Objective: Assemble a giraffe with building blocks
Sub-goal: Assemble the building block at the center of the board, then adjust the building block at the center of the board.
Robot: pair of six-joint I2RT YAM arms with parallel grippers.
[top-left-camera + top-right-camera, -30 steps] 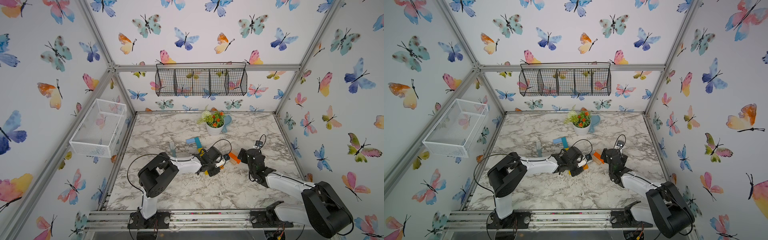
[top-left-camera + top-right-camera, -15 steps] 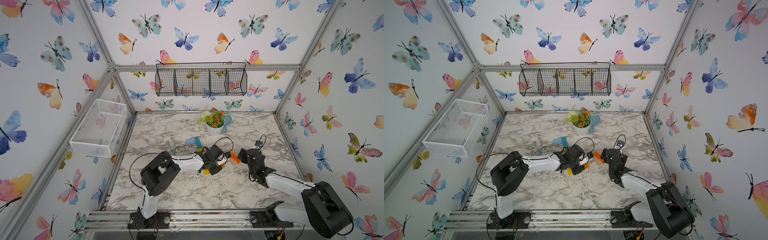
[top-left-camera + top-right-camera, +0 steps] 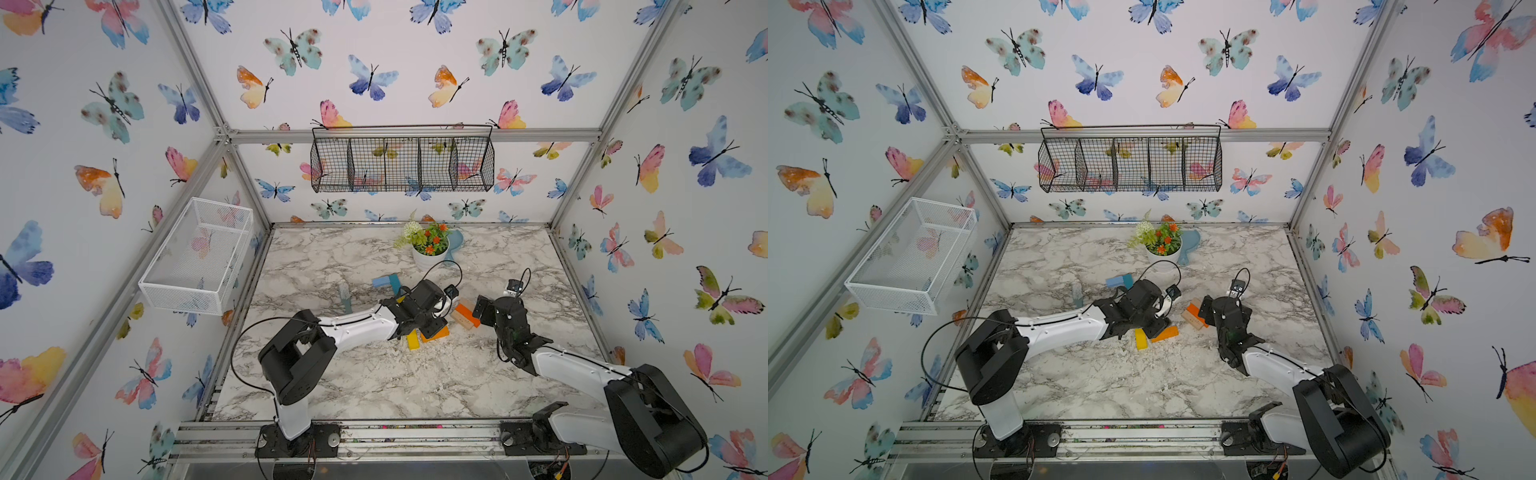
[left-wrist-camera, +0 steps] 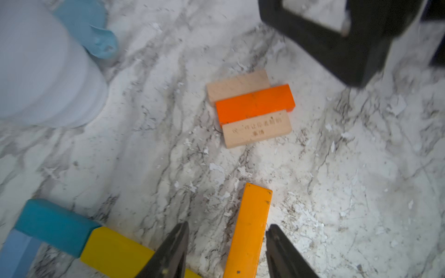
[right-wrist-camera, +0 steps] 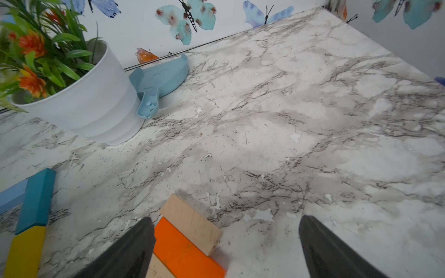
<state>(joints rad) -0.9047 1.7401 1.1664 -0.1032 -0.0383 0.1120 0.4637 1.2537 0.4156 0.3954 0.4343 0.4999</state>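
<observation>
In the left wrist view, a light-blue block (image 4: 14, 252), a teal block (image 4: 53, 226) and a yellow block (image 4: 115, 252) lie joined on the marble. My left gripper (image 4: 226, 227) is open over an orange bar (image 4: 252, 223) that lies flat between its jaws, with a gap on one side. Both top views show that bar (image 3: 436, 333) (image 3: 1165, 333) beside a yellow block (image 3: 412, 340) under the left gripper (image 3: 424, 328). An orange block (image 5: 183, 248) lies between two plain-wood blocks (image 5: 190, 216) against one finger of my open right gripper (image 5: 226, 223).
A white flower pot (image 3: 430, 253) and a blue dustpan (image 3: 455, 245) stand at the back of the table. A slim pale-teal brush (image 3: 344, 297) lies left of the blocks. A white wire basket (image 3: 199, 253) and a black wire basket (image 3: 401, 164) hang on the walls.
My left gripper was shut a second ago; its jaws have spread and the orange bar now lies loose on the marble. The right arm has not moved.
</observation>
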